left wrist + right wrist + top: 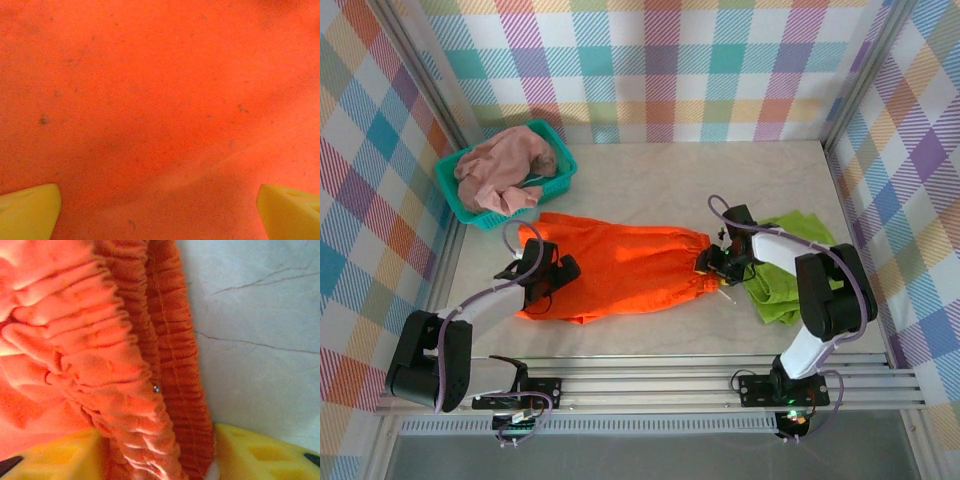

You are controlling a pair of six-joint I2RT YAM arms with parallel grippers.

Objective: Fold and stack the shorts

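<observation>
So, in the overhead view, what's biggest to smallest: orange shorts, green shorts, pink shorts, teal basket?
1. orange shorts
2. teal basket
3. pink shorts, bunched inside it
Unranked: green shorts, partly hidden under the right arm; they look near the basket's size.

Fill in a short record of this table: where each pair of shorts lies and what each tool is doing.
orange shorts: spread flat on the table
green shorts: crumpled, right of the orange pair
pink shorts: heaped in the basket, far left
left tool: open, low over the orange cloth
right tool: astride the orange waistband; grip unclear
stack: not started
</observation>
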